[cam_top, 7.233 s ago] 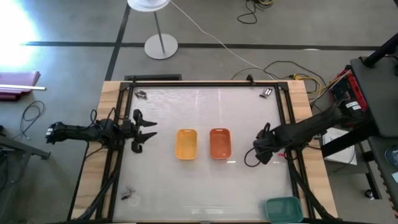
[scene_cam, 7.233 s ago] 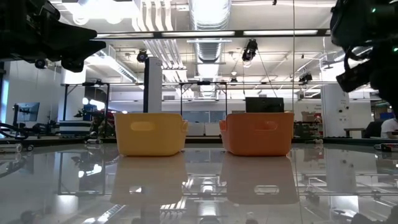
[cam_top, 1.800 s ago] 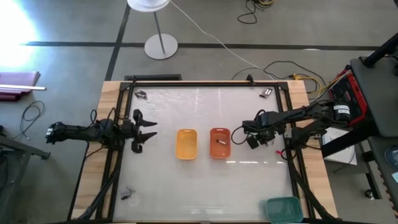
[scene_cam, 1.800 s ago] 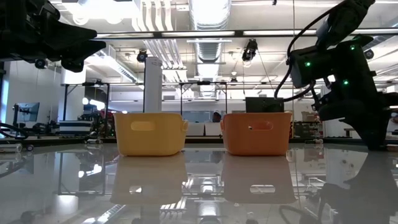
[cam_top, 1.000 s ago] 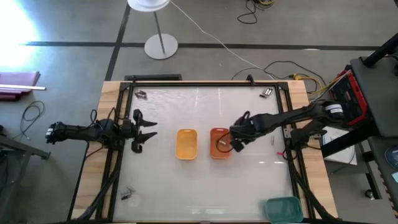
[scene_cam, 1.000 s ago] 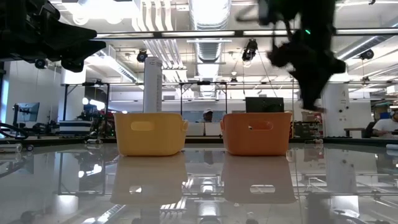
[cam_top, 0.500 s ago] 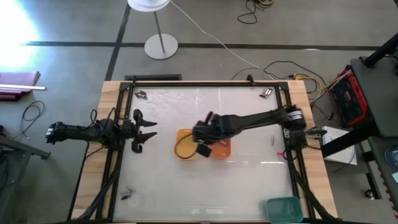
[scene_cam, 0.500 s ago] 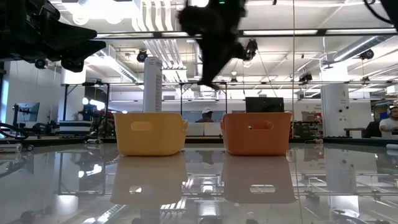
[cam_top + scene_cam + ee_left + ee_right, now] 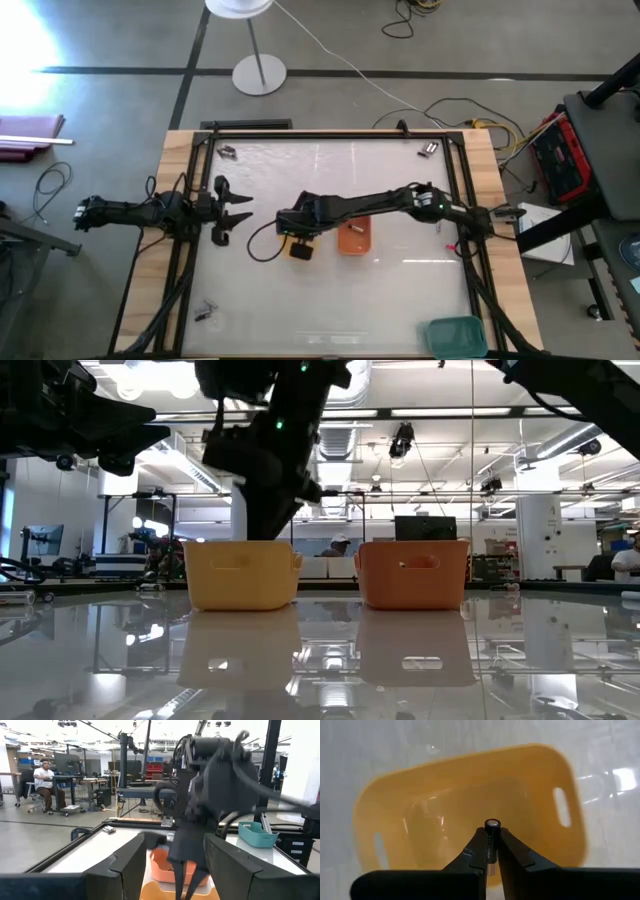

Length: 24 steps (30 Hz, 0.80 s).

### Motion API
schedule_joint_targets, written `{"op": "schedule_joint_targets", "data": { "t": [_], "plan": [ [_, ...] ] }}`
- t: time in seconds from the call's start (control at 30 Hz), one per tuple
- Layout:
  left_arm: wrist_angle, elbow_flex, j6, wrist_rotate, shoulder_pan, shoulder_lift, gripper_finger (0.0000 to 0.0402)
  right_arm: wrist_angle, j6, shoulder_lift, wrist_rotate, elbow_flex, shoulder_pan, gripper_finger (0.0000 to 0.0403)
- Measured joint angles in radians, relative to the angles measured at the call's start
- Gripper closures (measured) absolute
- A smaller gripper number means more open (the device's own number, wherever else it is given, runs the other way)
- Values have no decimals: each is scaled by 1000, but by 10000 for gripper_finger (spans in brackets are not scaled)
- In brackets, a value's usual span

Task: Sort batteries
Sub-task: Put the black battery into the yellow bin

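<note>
Right tool (image 9: 490, 851): over the yellow tray (image 9: 445, 785), fingers clamped on a single battery (image 9: 491, 847); only the right wrist view shows this grip, with the battery's silvery end cap facing up at the camera.
Right arm, high view: stretched from the right edge across the worktop (image 9: 400, 290), its tool (image 9: 296, 228) covering most of the yellow tray, of which only a corner (image 9: 301, 251) shows.
Orange tray (image 9: 352, 235): beside the yellow one, partly under the arm; a small battery (image 9: 351, 229) lies inside it, seen only from above.
Loose batteries: small groups near the worktop's corners, far left (image 9: 227, 152), far right (image 9: 430, 148) and near left (image 9: 206, 314), visible in the high view.
Teal tray (image 9: 455, 335): at the near right corner.
Left tool (image 9: 228, 210): waiting at the left edge, fingers spread apart; its wrist view looks between them at the right arm (image 9: 210, 785) above both trays.
Low view: the two trays side by side, yellow (image 9: 241, 574) and orange (image 9: 413, 573), with the right tool (image 9: 265, 490) dark above the yellow one; the battery cannot be made out here.
Background: a person (image 9: 44, 777) sits at a desk, seen in the left wrist view.
</note>
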Motion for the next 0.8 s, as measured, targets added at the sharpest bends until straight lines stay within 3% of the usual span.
{"op": "schedule_joint_targets", "data": {
  "t": [0.8],
  "plan": [
    [0,0,0,0,0,0,221,81,-25,91,-55,-6,-13,384]
  ]
}}
